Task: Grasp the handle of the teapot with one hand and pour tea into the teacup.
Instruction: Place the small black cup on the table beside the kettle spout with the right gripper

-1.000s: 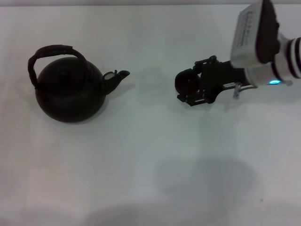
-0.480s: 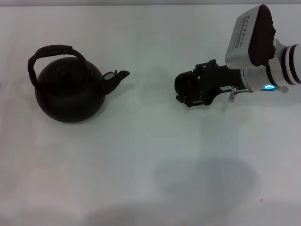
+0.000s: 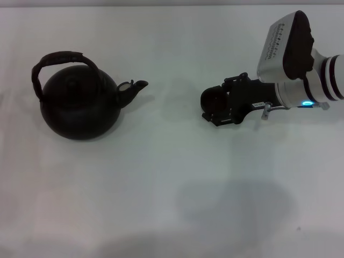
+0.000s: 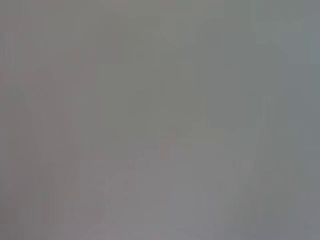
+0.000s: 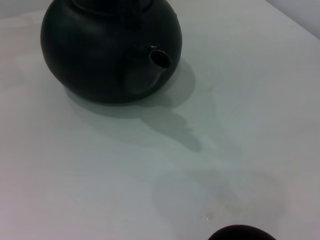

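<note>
The black teapot [image 3: 80,110] stands at the left of the table, its arched dark-brown handle [image 3: 63,56] over the lid and its spout [image 3: 135,87] pointing right. My right gripper [image 3: 215,104] reaches in from the right, low over the table, and is shut on the small black teacup [image 3: 209,97], well right of the spout. The right wrist view shows the teapot [image 5: 100,45] with its spout [image 5: 159,60] ahead, and the teacup's rim [image 5: 239,233] at the picture's edge. The left gripper is out of view; the left wrist view shows only blank grey.
The white table [image 3: 172,177] stretches wide between teapot and teacup and towards the front. The right arm's white wrist housing [image 3: 287,51] stands at the far right. A faint round stain [image 5: 215,192] marks the table in front of the teacup.
The right arm's wrist has shifted slightly down, and the gripper with the teacup has come a little lower. The teapot has not moved.
</note>
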`<state>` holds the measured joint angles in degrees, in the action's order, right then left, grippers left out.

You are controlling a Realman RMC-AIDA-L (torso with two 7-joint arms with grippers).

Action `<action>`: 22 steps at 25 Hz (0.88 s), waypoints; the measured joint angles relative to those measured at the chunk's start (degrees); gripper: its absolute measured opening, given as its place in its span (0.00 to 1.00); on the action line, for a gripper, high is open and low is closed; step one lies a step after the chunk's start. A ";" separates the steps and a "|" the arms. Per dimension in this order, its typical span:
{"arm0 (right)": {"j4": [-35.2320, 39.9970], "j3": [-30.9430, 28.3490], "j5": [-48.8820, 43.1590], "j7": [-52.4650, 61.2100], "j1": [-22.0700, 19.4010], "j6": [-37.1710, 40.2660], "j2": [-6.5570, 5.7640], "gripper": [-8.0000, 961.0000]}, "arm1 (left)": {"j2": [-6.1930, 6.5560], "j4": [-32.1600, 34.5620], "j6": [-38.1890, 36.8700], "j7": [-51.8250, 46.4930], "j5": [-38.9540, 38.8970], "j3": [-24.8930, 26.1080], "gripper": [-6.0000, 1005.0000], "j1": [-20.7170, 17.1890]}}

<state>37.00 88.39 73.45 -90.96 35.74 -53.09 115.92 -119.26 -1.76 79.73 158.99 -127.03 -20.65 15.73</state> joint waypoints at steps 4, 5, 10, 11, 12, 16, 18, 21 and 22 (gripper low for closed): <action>-0.08 0.03 0.02 -0.18 -0.02 0.17 0.01 0.74 | 0.00 -0.01 -0.05 0.00 0.02 0.00 0.84 0.00; -0.08 0.03 0.03 -0.20 -0.02 0.19 0.01 0.74 | 0.00 0.00 -0.07 0.00 0.03 0.00 0.84 0.00; -0.09 0.06 0.03 -0.29 0.01 0.35 0.01 0.76 | 0.00 0.00 -0.21 0.00 0.03 0.00 0.84 0.01; -0.09 0.12 0.03 -0.31 0.02 0.35 0.01 0.78 | 0.00 -0.01 -0.27 0.00 0.03 0.00 0.84 0.01; -0.08 0.15 0.03 -0.33 0.02 0.36 0.01 0.80 | 0.03 -0.01 -0.30 0.00 0.03 0.00 0.84 0.01; 0.08 0.19 0.02 -0.35 0.03 0.11 0.01 0.85 | 0.10 0.00 -0.26 0.00 0.03 0.00 0.84 0.01; 0.51 0.19 0.02 -0.38 -0.03 -0.40 0.01 0.86 | 0.10 0.00 -0.22 0.00 0.03 0.00 0.84 0.05; 1.55 -0.08 0.49 -0.36 -0.23 -1.48 -0.12 0.86 | 0.09 0.00 -0.23 0.00 0.03 0.00 0.84 0.10; 2.03 -0.16 0.84 -0.35 -0.32 -1.90 -0.22 0.86 | 0.09 0.00 -0.24 0.00 0.03 0.00 0.84 0.10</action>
<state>39.03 88.23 74.30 -91.31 35.42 -54.99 115.70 -119.18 -1.76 79.49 158.99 -127.00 -20.65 15.82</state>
